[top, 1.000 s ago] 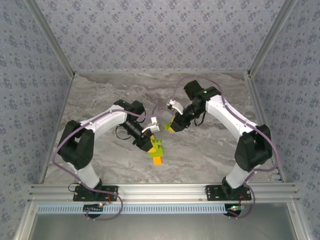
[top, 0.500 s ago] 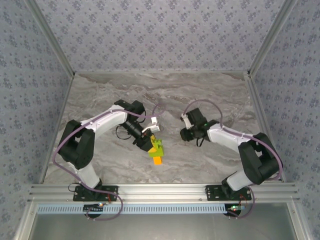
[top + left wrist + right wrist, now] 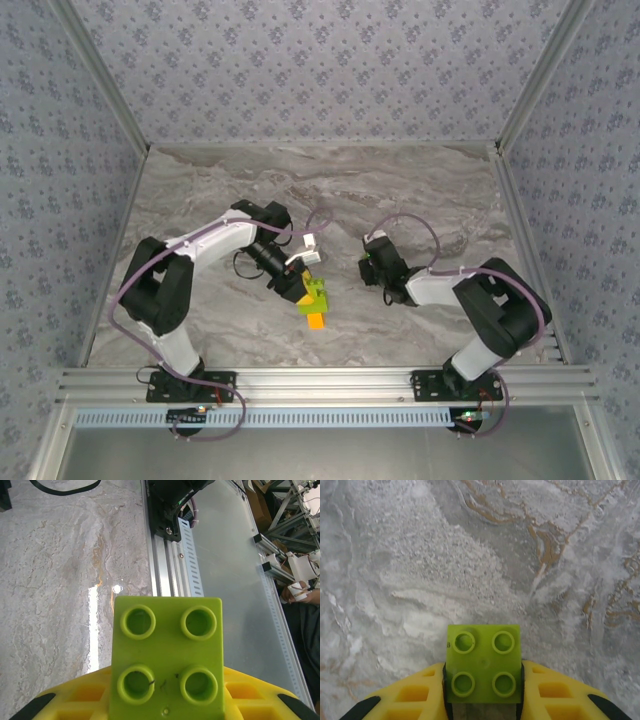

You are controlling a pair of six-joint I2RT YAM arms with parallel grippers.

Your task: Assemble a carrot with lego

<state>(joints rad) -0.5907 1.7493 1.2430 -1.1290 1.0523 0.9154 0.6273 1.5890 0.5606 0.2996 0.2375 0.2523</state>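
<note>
On your left, the left gripper [image 3: 298, 284] is clamped on the carrot [image 3: 314, 303], a small build of lime-green plastic lego bricks with one orange brick [image 3: 315, 321] at its near end, held above the grey marbled table [image 3: 220, 200]. To the right, well apart, the right gripper [image 3: 369, 267] grips a single lime-green four-stud lego brick [image 3: 483, 667] between its yellow fingers [image 3: 420, 692].

The carrot [image 3: 313, 303], lime-green bricks plus an orange tip, points nearward; a separate lime-green brick [image 3: 484, 667] shows four studs.
</note>
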